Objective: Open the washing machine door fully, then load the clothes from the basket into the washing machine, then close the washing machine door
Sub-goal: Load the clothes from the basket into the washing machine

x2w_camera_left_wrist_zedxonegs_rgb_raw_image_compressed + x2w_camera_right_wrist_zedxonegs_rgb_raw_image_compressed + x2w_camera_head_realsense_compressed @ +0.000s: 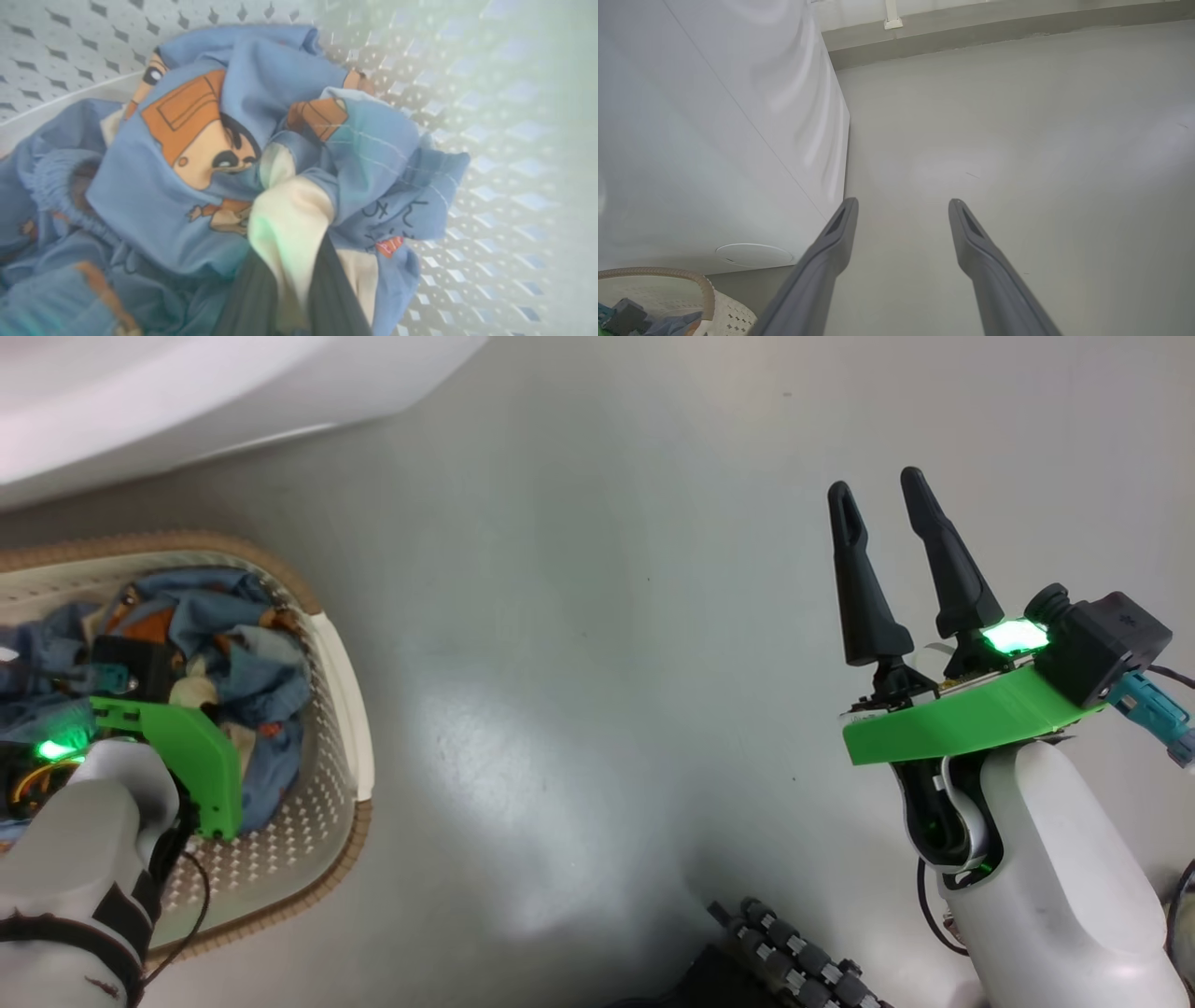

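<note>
Close in, the left wrist view shows what the head view hides behind the forearm. The left gripper [292, 266] has its fingers pinched narrow on a cream fold of the clothes [154, 196], which lie heaped in the basket [490, 163] at the near left. To the right, well apart from the basket, the right gripper [876, 485] is spread wide and empty above the bare floor [579, 663]. Farther left, the right wrist view shows the washing machine [714, 140] as a plain white side, with the basket's rim just beside its foot.
</note>
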Robot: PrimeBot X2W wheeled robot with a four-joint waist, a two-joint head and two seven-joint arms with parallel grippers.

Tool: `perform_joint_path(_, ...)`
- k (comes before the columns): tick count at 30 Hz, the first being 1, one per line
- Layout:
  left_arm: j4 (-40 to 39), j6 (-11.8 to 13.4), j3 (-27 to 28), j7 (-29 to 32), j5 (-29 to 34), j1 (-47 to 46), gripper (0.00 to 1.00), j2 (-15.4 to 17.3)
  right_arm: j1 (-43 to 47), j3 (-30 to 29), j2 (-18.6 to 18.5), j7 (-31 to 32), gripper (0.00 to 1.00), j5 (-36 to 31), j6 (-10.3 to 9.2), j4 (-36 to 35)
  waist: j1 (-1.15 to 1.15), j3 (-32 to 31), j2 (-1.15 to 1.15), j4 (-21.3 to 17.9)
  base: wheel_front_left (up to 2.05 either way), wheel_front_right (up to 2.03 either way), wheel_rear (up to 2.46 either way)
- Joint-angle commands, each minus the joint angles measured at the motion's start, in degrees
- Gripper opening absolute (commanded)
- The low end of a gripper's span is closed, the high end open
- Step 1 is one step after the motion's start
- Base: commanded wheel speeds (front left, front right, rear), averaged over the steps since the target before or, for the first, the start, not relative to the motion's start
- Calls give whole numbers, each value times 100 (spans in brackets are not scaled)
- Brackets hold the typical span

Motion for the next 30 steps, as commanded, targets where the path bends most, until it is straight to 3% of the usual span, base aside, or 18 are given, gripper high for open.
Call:
perform_joint_path(1, -9, -15, 149, -89, -91, 110, 0, 96, 91, 74, -34, -51, 100, -21, 42, -87, 0, -100, 0, 65, 0, 0, 0)
perform_joint_path(15, -170, -191, 415, -913, -674, 544, 0, -36, 166, 45, -158, -51, 100, -18, 42, -39, 0, -856, 0, 358, 0, 0, 0)
perform_joint_path(30, -1148, -198, 382, -1311, -1373, 1159, 0, 35, 353, 2, -399, -51, 100, 47, 42, 83, 0, -1851, 0, 677, 0, 0, 0)
